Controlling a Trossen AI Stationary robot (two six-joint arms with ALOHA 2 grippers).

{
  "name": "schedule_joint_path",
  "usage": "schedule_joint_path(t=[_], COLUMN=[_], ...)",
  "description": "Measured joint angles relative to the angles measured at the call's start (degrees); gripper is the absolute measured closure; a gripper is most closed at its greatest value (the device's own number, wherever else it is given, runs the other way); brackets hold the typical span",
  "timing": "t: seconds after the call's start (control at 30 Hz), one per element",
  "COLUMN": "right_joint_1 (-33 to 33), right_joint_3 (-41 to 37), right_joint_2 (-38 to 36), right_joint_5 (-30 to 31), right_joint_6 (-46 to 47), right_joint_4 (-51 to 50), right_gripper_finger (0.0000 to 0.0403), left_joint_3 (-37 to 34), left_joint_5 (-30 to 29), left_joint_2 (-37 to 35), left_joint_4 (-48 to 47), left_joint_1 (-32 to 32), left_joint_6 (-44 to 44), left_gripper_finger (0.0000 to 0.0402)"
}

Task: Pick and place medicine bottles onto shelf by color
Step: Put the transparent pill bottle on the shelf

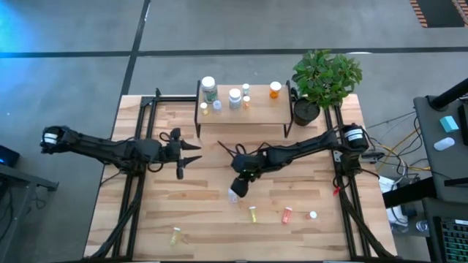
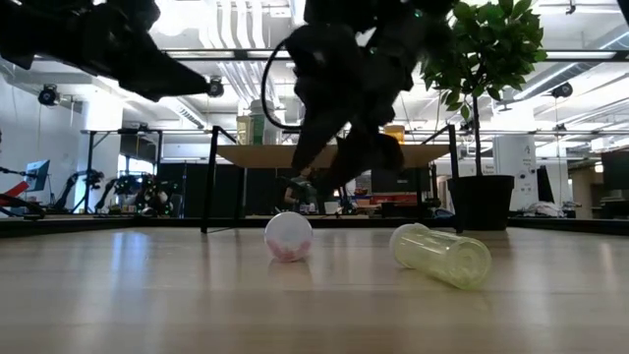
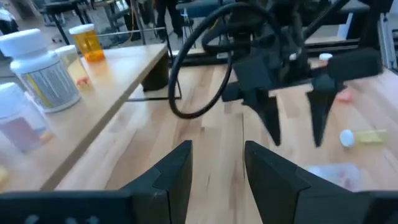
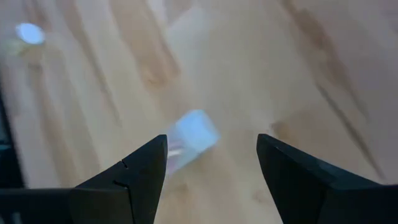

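Observation:
A clear bottle with a white cap [image 1: 234, 195] lies on its side on the table; it also shows in the right wrist view [image 4: 189, 140]. My right gripper [image 1: 240, 186] hovers open just over it, and in the right wrist view [image 4: 211, 152] the bottle lies below the gap, nearer one finger. My left gripper [image 1: 191, 152] is open and empty left of the table's middle, near the shelf's left legs. The shelf [image 1: 256, 115] stands at the far edge and bears several bottles: white [image 1: 209, 86], clear [image 1: 235, 97] and orange [image 1: 275, 89].
On the near half of the table lie a yellow bottle [image 1: 252, 214], an orange one [image 1: 287, 215], a small white-capped one [image 1: 313, 215] and a yellow one [image 1: 175, 235]. A potted plant [image 1: 322, 80] stands right of the shelf. Black frame rails run along both table sides.

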Motion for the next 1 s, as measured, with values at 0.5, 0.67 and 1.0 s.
schedule_joint_path(t=[0.5,0.67,1.0], right_joint_1=[0.1,0.1,0.2], right_joint_3=[-0.2,-0.2,-0.3], right_joint_2=[0.1,1.7,8.6], right_joint_5=[-3.8,-3.0,-8.3], right_joint_6=[8.1,10.0,14.6], right_joint_4=[-0.2,2.2,8.0], right_gripper_finger=[0.0165,0.0165,0.0181], left_joint_3=[-1.8,-3.1,-3.6], left_joint_5=[0.0,0.0,0.0], left_joint_2=[-11.6,-12.6,-13.2], left_joint_4=[-4.1,-2.2,-1.3], left_joint_1=[0.0,0.0,0.0], left_joint_6=[-0.1,0.0,0.0], left_gripper_finger=[0.0272,0.0272,0.0272])
